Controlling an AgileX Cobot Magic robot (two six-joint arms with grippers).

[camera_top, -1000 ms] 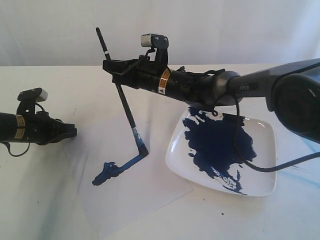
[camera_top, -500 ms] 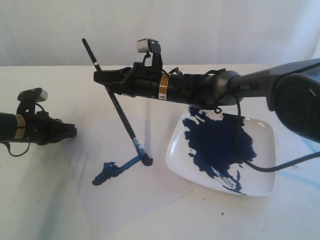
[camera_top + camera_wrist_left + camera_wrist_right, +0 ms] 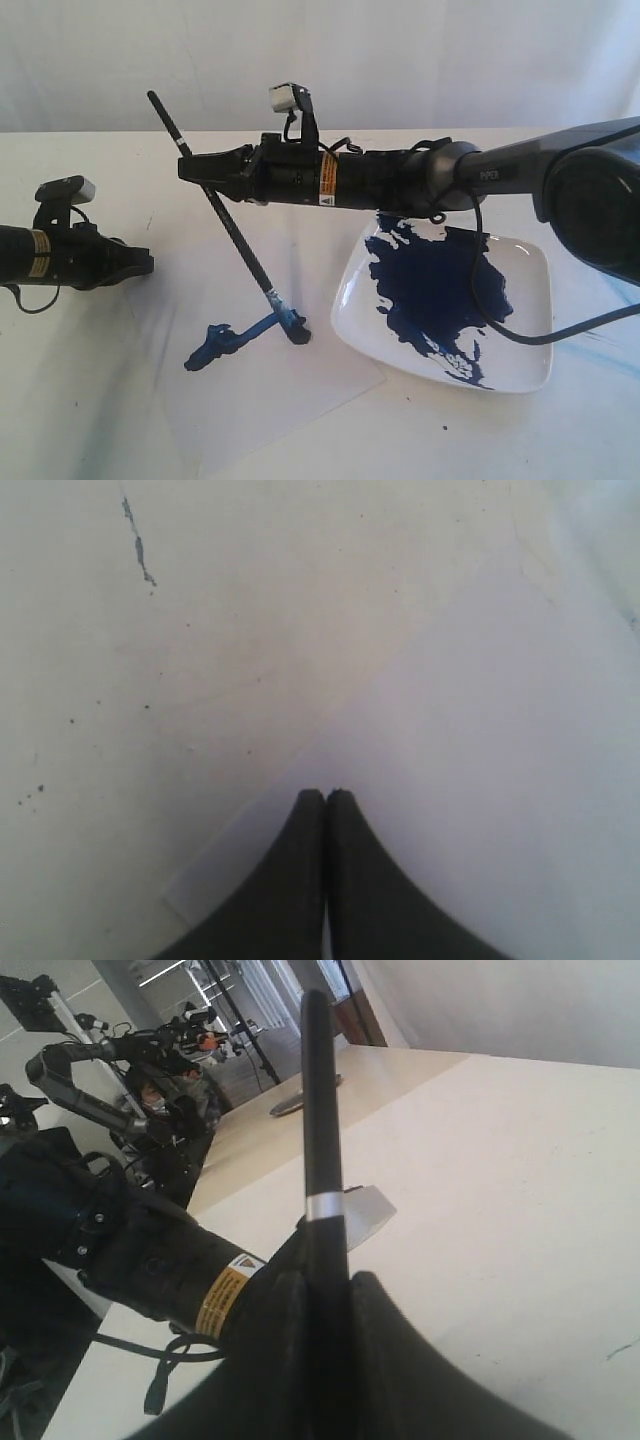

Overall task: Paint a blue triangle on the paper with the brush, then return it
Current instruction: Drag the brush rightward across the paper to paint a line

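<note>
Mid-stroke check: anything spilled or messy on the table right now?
Yes. Paint on the plate reaches its near rim, and pale blue smears mark the table right of it. The stroke on the paper ends in a thick blob.

Both arms are matte black tubes. The right arm has a yellow-orange warning label round the forearm, a grey upper link w/ small white lettering, and a big dark rounded joint; a thin black cable loops off it. The left arm has a gold band and its own small cable loop. Each wrist has a cam — black mount, silver face. The left gripper and right gripper have smooth black fingers tapering to blunt tips.
</note>
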